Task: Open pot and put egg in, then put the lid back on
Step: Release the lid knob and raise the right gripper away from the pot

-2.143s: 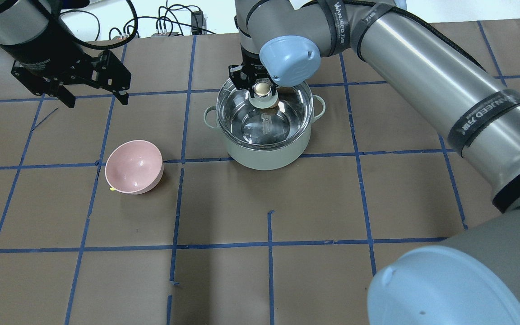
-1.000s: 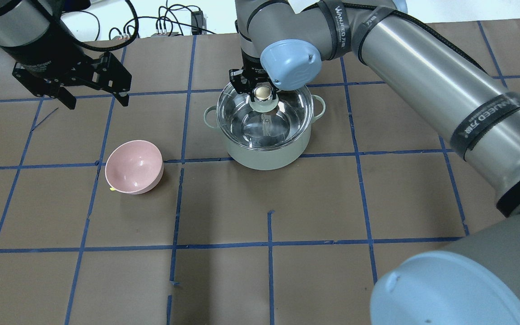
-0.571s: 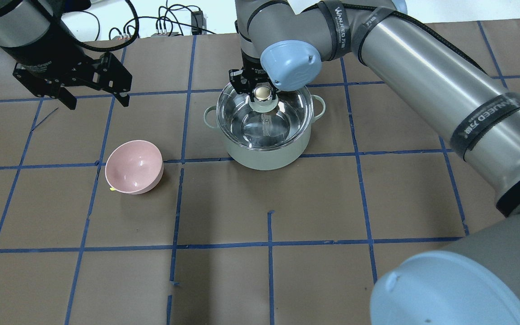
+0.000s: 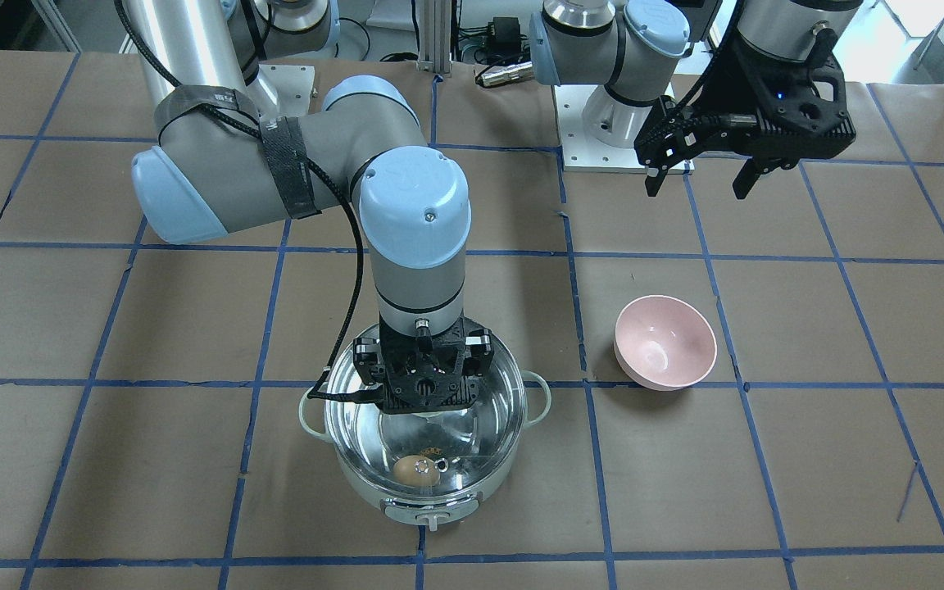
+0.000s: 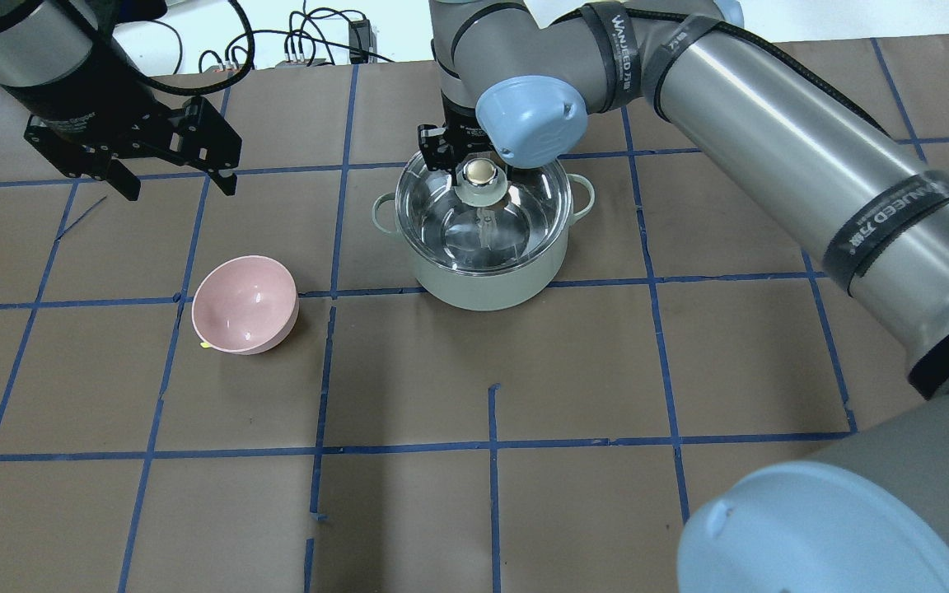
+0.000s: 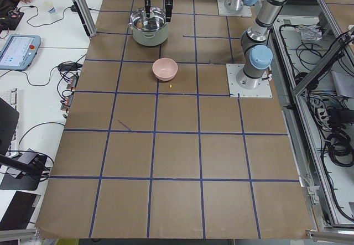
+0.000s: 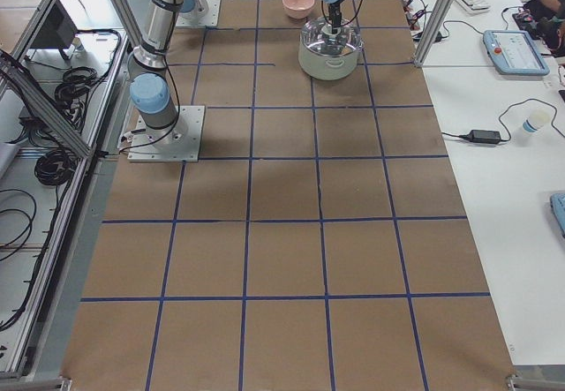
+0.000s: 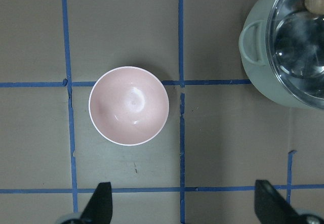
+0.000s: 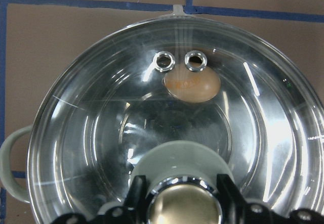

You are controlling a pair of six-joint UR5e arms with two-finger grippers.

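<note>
The mint-white pot [image 5: 483, 290] stands at the table's far middle; it also shows in the front view [image 4: 431, 501]. The clear glass lid [image 5: 520, 221] sits level on the pot's rim, with its two vent rings [image 9: 179, 60] showing in the right wrist view. The tan egg [image 4: 411, 469] lies inside the pot under the glass [image 9: 192, 85]. My right gripper [image 4: 427, 395] points straight down and is opening around the lid's gold-capped knob [image 5: 481, 171]; its fingers [image 9: 136, 189] flank the cap. My left gripper [image 5: 174, 185] is open and empty, well to the left of the pot and above the table.
A pink bowl [image 5: 244, 305] stands empty, left of and nearer than the pot, below my left gripper's camera [image 8: 129, 105]. Brown paper with a blue tape grid [image 5: 491, 445] covers the table. Cables lie beyond the far edge [image 5: 301, 41].
The right gripper has lowered the lid a little until it rests on the pot's rim; in the last second it has barely moved. The left arm has stayed still.
</note>
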